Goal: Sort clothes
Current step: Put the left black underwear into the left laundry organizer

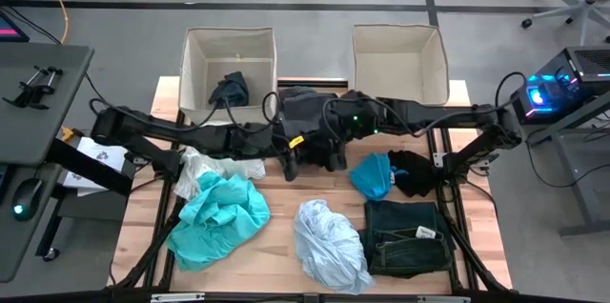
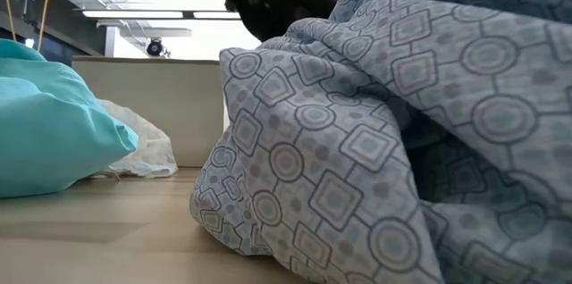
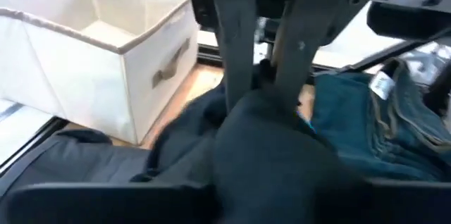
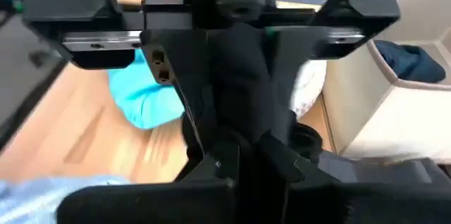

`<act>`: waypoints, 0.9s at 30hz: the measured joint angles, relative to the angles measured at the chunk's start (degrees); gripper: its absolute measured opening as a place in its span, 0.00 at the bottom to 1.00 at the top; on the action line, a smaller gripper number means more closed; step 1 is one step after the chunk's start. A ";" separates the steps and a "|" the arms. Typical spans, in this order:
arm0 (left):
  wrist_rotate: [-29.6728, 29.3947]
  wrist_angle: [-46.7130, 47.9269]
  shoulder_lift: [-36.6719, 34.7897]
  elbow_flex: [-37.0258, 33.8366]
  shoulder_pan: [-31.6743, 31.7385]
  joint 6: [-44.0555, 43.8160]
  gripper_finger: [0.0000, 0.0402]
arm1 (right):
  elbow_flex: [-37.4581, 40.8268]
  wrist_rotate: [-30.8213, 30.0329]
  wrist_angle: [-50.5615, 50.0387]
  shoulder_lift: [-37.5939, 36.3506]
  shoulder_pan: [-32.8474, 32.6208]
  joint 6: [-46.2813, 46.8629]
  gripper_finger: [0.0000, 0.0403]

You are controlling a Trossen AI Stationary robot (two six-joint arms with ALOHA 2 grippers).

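Dark garment clamped between both grippers.

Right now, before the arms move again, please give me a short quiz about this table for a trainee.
1. True or false: the left bin holds a dark garment.
2. How many garments show inside the right bin? A) none B) one C) three
3. In a few words: what do the left gripper and the right gripper hold together above the table's middle?

Key
1. True.
2. A.
3. The dark grey garment; both grippers appear closed on it.
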State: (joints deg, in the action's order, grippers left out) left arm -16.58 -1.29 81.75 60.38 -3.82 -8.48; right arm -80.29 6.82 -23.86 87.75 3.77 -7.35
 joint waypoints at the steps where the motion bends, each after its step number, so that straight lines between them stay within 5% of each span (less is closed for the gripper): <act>1: 0.96 1.75 -0.49 0.78 0.20 0.05 0.13 | 0.00 -0.87 0.40 -0.18 -0.06 1.60 0.04; 3: 2.21 6.33 -1.73 2.69 0.83 0.03 0.04 | -0.02 -1.79 1.89 -0.36 -0.02 5.17 0.07; 10: 2.29 21.31 -7.64 8.25 3.58 2.21 0.03 | 0.00 -2.04 11.23 -1.35 1.07 16.75 0.28; 16: -9.39 37.49 -13.59 13.42 8.75 2.59 0.01 | 0.00 -2.94 13.05 -4.04 2.00 18.03 0.43; 22: -13.88 51.36 -15.97 16.83 24.69 1.73 0.00 | -0.02 -6.86 13.43 -7.29 2.03 17.87 0.45; 27: -4.39 53.74 -12.48 15.85 42.67 6.68 0.00 | 0.00 -7.92 13.27 -8.05 2.03 17.96 0.45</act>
State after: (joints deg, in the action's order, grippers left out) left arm -20.97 52.45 69.27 76.23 38.85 -1.80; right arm -80.29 -1.10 -10.59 79.70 5.80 10.61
